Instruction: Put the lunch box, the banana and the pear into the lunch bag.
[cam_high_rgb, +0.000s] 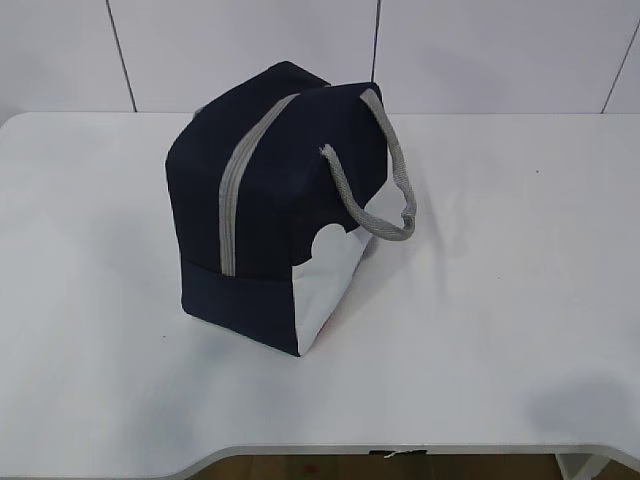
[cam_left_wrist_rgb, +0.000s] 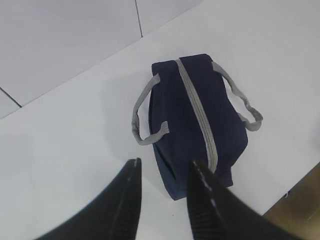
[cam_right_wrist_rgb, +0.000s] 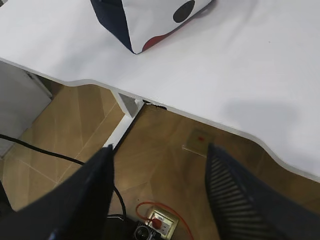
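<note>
Both sets of jaws are parted and hold nothing: my left gripper (cam_left_wrist_rgb: 162, 200) moderately open above the table (cam_high_rgb: 520, 330), my right gripper (cam_right_wrist_rgb: 160, 195) wider, hanging past the table's front edge over the wooden floor (cam_right_wrist_rgb: 160, 145). From the lunch bag (cam_high_rgb: 270, 200) outward: it stands near the table's middle, zipper (cam_high_rgb: 240, 190) apparently closed along the top, grey handles (cam_high_rgb: 385, 190) drooping on either side. I judge the fabric soft and light, likely to sag, so the webbing handles or the zipper pull look the best hold. No lunch box, banana or pear shows in any view. Cables (cam_right_wrist_rgb: 60, 157) and a socket (cam_right_wrist_rgb: 160, 220) lie on the floor; nothing stands in the way on the table.
</note>
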